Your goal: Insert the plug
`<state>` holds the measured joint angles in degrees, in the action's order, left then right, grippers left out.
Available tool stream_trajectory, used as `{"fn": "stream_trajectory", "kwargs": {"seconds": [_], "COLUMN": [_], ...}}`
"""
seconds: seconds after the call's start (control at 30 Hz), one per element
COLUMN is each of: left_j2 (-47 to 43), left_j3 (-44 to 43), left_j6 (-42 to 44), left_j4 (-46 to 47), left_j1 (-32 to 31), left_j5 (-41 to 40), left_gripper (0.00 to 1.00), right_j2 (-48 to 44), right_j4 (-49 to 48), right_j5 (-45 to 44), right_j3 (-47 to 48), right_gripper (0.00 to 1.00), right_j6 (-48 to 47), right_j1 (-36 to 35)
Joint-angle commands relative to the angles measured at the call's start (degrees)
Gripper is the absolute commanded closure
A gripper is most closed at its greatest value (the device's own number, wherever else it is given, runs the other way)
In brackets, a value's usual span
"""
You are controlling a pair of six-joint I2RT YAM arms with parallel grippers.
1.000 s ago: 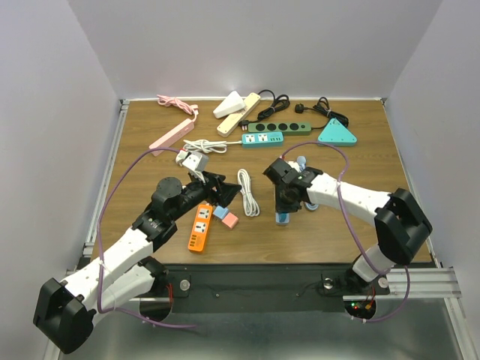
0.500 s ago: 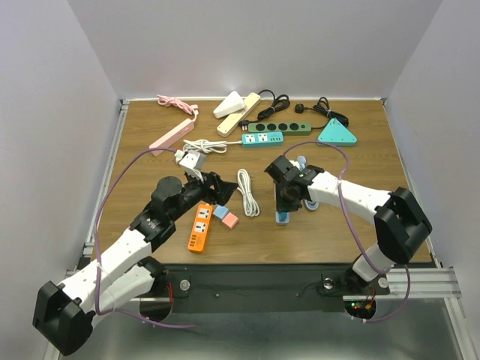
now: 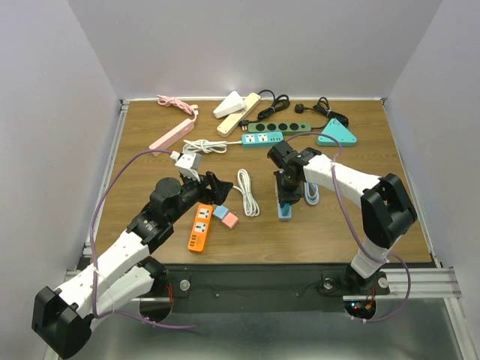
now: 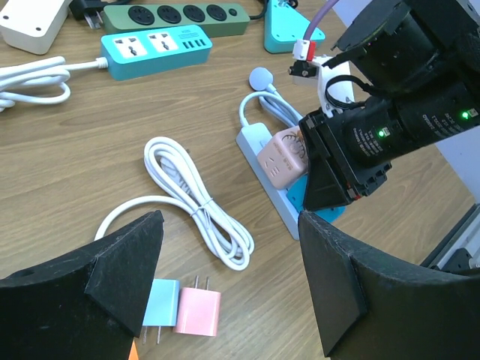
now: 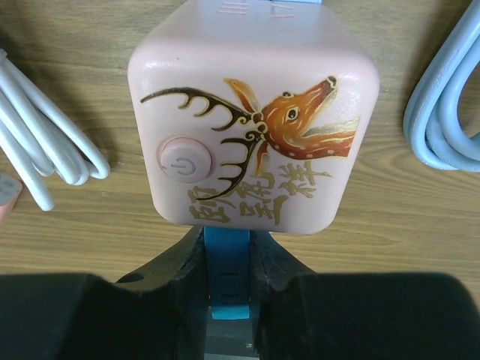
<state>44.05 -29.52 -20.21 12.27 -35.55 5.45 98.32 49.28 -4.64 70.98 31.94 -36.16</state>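
My right gripper (image 5: pixel 227 259) is clamped on a blue plug at the near end of the pale power strip (image 4: pixel 253 141). The pink cube plug (image 5: pixel 251 120) with the deer drawing sits on that strip just beyond the fingers, though I cannot tell whether its pins are fully home. My left gripper (image 4: pixel 229 225) hangs wide open with nothing in it, over the coiled white cable (image 4: pixel 196 210) on the tabletop (image 3: pixel 337 217), near the right arm.

One blue charger (image 4: pixel 160 301), one pink charger (image 4: pixel 199 311), one deer-printed cube (image 5: pixel 251 112), one orange power strip (image 3: pixel 199 227)
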Motion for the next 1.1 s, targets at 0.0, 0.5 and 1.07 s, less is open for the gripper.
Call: {"fn": "stream_trajectory", "kwargs": {"seconds": [0.0, 0.5, 1.07], "left_j2": [-1.69, -1.87, -4.15], "left_j3": [-1.86, -0.98, -0.19], "left_j6": [-0.27, -0.97, -1.85], "left_j4": [0.3, 0.65, 0.03], "left_j1": [0.13, 0.13, 0.13], "left_j5": [-1.41, -2.2, -2.73], "left_gripper": [0.17, 0.17, 0.17], "right_j2": [4.07, -2.61, -1.55], "right_j4": [-11.66, -16.76, -19.3], "right_j5": [-15.66, -18.38, -16.1], "right_j3": [2.41, -13.23, -18.33], "right_gripper": [1.0, 0.99, 0.99], "right_j6": [-4.7, 5.58, 7.52], "right_j1": [4.43, -2.33, -4.79]}}
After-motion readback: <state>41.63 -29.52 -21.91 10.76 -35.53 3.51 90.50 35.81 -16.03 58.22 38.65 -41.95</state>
